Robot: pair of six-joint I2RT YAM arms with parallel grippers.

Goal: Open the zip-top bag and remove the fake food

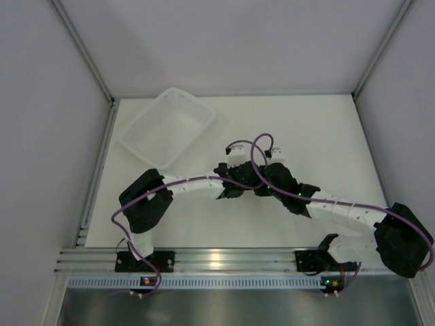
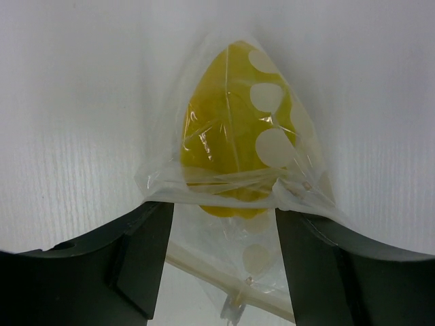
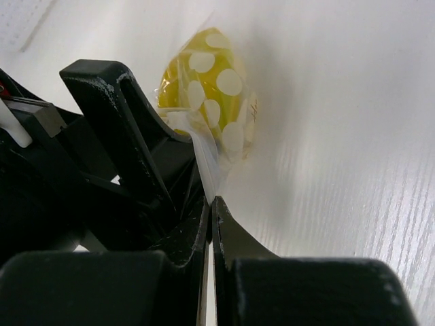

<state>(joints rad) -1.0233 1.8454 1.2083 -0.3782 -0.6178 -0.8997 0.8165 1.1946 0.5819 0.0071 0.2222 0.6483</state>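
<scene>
**Left wrist view unclear, right wrist view showed a firm pinch**

Left wrist footage had the left gripper [image 2: 224, 207] with its two black fingers standing well apart. The small clear crinkly plastic zip-top bag [image 2: 275, 146] lay between them, its film touching both inner faces. Whether they squeezed it could not be told. A pale zip strip [image 2: 204, 268] ran slantwise across the gap, close to the camera. Beyond the fingertips, the bright yellow rounded fake food [image 2: 211, 129] sat inside the bag, behind white round spots [image 2: 266, 96] on the film, with the white table [image 2: 75, 122] behind it.

From the right wrist, the right gripper [image 3: 211, 204] was clenched on a thin flap of the bag's plastic, jaws pressed together, just beside one left finger. The yellow lump showed past that flap, enclosed in the film.

Seen from the top external camera, both arms met at mid-table, well apart from the translucent white rectangular basket tray [image 1: 166, 125] at the far left.
</scene>
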